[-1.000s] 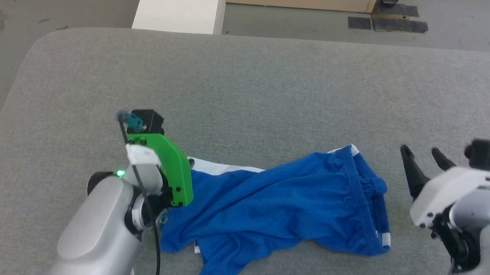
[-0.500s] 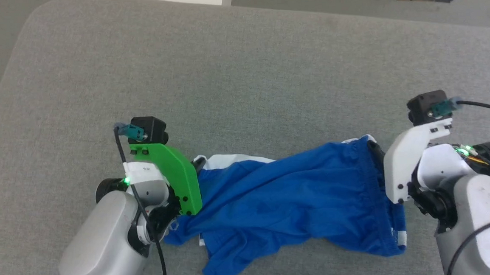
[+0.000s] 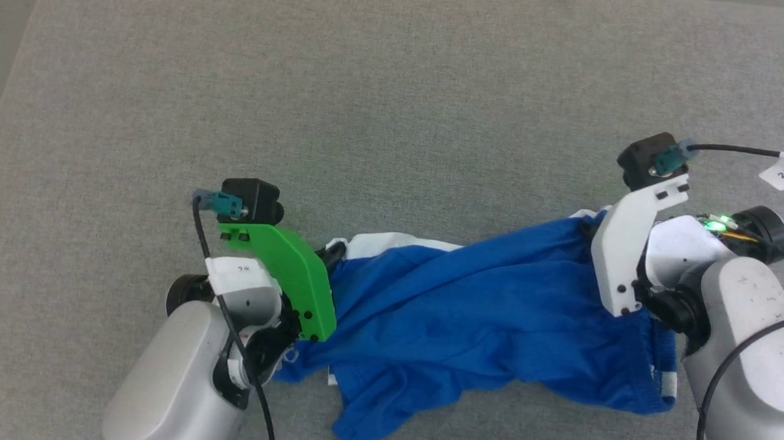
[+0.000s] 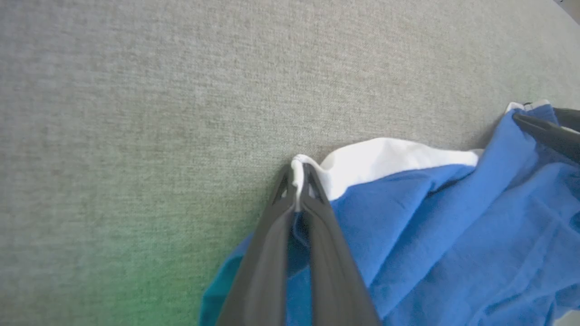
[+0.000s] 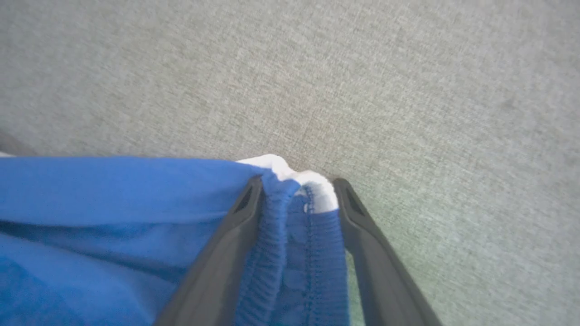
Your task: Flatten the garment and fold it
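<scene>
Since a second ago, the right gripper (image 5: 299, 185) has swung in from open table at the garment's 3 o'clock side and now sits on the waistband. The head camera has also tilted down, so the whole scene sits differently in the picture.

The garment (image 3: 481, 314), bright blue shorts with white trim, lies rumpled on a grey fabric-covered table (image 3: 371, 110). In the head view it stretches across the lower half from about 9 o'clock to 3 o'clock. A loose leg flap (image 3: 358, 432) trails toward 7 o'clock.

The left gripper (image 4: 298, 174) is at the garment's 9 o'clock end. Its two dark fingers are pressed together, with a corner of the white hem band (image 4: 389, 158) pinched between their tips.

At the 3 o'clock end, the right gripper's fingers stand apart on either side of the gathered elastic waistband (image 5: 294, 253). A white corner of cloth pokes out at 12 o'clock between the tips. One finger lies against the blue cloth, while a sliver of table shows beside the other, so the band is straddled rather than squeezed.
</scene>
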Motion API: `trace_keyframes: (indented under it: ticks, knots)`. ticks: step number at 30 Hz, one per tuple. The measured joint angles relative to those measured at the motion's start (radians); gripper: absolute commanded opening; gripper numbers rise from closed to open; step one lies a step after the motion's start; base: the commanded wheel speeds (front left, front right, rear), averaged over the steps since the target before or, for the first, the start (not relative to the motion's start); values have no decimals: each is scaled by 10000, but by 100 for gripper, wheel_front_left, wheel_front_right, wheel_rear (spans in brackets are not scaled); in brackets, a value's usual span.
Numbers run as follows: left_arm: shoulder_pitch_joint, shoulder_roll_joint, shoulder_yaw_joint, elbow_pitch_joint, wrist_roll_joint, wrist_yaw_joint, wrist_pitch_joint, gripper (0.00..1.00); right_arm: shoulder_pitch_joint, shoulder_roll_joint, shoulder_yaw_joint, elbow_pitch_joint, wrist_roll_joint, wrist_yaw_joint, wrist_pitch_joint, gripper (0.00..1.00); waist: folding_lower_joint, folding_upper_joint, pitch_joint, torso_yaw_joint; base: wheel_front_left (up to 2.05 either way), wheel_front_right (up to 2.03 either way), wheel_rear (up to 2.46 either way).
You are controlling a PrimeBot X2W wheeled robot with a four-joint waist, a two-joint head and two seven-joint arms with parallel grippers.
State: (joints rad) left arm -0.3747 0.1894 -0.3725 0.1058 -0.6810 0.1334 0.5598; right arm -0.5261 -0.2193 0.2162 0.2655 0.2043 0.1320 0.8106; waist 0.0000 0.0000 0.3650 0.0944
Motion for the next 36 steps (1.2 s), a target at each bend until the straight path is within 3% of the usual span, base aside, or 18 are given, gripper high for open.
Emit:
trace_keyframes:
  ticks: [12,19,26,36]
  knots:
    - [6,-94,50,111,-247,-15,-382,0,-22,-71,-44,-15,449,0,-535,0,1,0,-558,-82,0,0,0]
    - [-252,-128,650,-54,-449,-102,-1124,0,-14,-125,-201,-556,1035,0,-1264,0,1,0,-1230,-206,0,0,0]
    - [-1523,-35,1166,-128,-545,-272,-1453,0,-432,-230,-560,-1116,2322,0,-1724,0,0,0,-2106,-371,0,0,0]
    - [-3178,217,1873,-217,-453,-267,-2063,0,-1496,-407,-1227,-1726,3229,0,-2142,0,0,0,-3097,-701,0,0,0]
